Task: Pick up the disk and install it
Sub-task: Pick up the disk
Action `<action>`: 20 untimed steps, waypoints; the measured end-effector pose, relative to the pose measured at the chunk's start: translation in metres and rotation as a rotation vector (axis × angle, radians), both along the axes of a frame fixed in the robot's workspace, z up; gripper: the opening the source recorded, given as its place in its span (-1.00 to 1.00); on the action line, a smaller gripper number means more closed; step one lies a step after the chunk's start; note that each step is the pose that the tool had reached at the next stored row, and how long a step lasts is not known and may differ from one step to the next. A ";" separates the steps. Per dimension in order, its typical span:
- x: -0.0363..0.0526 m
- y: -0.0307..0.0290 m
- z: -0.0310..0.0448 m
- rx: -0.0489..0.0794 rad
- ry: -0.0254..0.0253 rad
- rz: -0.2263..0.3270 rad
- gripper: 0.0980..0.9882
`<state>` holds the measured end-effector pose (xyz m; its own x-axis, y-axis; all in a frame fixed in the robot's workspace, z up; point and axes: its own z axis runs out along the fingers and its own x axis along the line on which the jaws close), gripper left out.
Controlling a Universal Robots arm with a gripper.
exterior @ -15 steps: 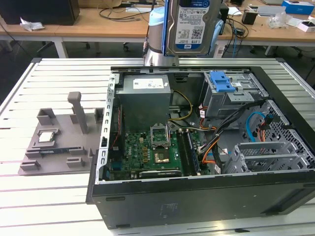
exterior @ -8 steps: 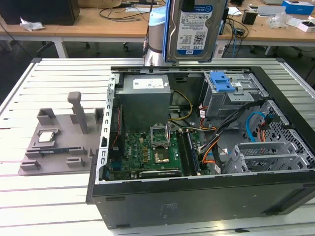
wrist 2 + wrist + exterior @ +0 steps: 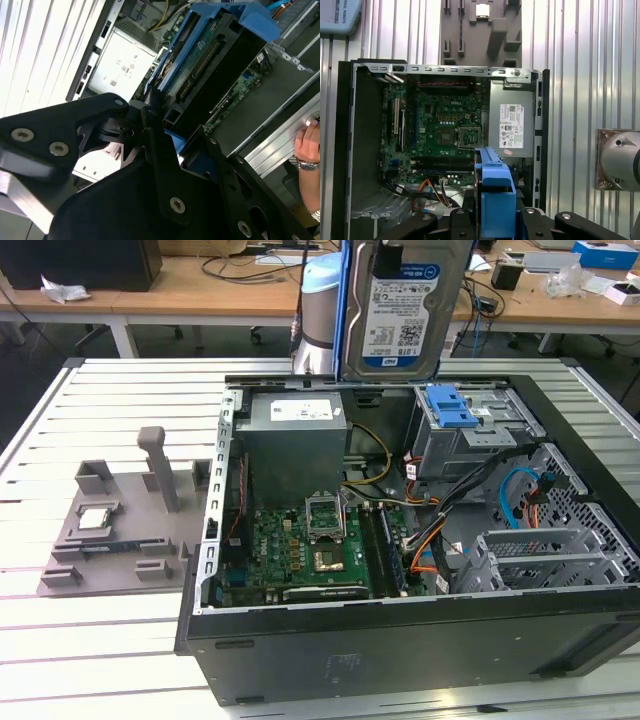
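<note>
Gripper clamped on the disk | disk on end, long axis upright, above computer case far wall | blue-topped drive cage inside case, close beneath disk

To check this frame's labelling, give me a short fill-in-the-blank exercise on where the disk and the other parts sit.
1. The disk, clamped in the gripper, hangs ___ the open computer case.
2. The plastic rails framing it are coloured ___.
3. The CPU chip lies on a grey fixture, ___ the case.
Missing words: above; blue; outside.
</note>
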<state>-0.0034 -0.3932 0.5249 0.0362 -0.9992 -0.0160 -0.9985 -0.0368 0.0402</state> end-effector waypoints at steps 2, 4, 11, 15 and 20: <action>0.0000 -0.0047 -0.0005 0.000 0.0000 0.000 -0.39; 0.0000 -0.0083 -0.0010 0.000 0.0000 0.000 -0.39; 0.0000 -0.0233 -0.0031 0.000 0.0000 0.000 -0.39; 0.0000 -0.0405 -0.0056 0.000 0.0000 0.000 -0.39; 0.0000 -0.0757 -0.0095 0.001 0.0000 0.000 -0.39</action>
